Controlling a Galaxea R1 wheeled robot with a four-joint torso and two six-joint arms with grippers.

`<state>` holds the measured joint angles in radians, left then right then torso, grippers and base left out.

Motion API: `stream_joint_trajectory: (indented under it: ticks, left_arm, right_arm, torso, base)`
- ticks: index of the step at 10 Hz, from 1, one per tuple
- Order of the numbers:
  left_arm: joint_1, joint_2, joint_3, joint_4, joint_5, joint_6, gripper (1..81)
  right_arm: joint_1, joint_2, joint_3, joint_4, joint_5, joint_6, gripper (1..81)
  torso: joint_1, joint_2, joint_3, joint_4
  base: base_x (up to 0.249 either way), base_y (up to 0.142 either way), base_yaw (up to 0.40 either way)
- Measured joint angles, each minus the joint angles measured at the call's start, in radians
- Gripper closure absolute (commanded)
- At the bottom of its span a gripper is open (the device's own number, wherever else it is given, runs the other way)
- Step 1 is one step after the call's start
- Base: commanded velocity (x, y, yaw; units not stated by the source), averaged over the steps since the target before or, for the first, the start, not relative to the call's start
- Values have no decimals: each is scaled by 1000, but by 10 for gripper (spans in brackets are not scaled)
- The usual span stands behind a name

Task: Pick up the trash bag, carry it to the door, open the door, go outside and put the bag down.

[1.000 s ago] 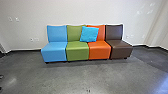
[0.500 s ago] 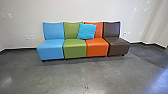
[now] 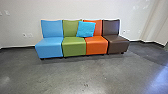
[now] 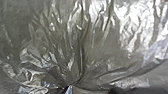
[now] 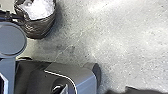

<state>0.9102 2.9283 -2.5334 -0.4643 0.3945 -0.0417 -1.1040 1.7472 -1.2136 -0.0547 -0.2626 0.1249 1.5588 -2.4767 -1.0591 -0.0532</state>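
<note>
Trash bag [image 5: 40, 28] holds white stuff [image 5: 41, 9]; how open the fingers are, or gripping what, I cannot tell.

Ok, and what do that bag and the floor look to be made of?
Trash bag: probably thin dark plastic, glossy, going by its sharp creases and bright glints. Floor: likely polished concrete, judging by its mottled grey and soft reflections.

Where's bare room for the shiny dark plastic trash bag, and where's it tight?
Grey concrete floor lies bare in front of the row of blue, green, orange and brown chairs. Bare floor borders the bag and the robot's dark base. It looks tighter between them, and where the square blue pillow leans on the green and orange ones.
</note>
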Motion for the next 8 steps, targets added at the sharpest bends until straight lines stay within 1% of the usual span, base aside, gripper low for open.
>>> stream_joint_trajectory:
  ticks: [2,3,4,5,8]
  left_arm:
    - [16,19,-52,5,1,3,10]
    - [22,27,-73,15,-2,3,10]
    - [27,32,-80,21,-22,3,10]
    - [35,40,-86,29,-51,3,10]
    - [48,66,-111,41,-74,8,10]
  right_arm:
    - [10,-17,34,2,-23,0,10]
    - [11,-19,37,3,-28,0,10]
    - [12,-19,37,3,-29,0,10]
    - [10,-19,37,3,-30,0,10]
    - [10,-23,39,3,-34,0,10]
  torso:
    - [45,-73,0,0]
    - [67,-109,0,0]
    - [89,-144,0,0]
    - [99,-166,0,0]
    - [107,-179,0,0]
  base:
    - [0,0,0]
    - [0,0,0]
    - [0,0,0]
    - [0,0,0]
    - [0,0,0]
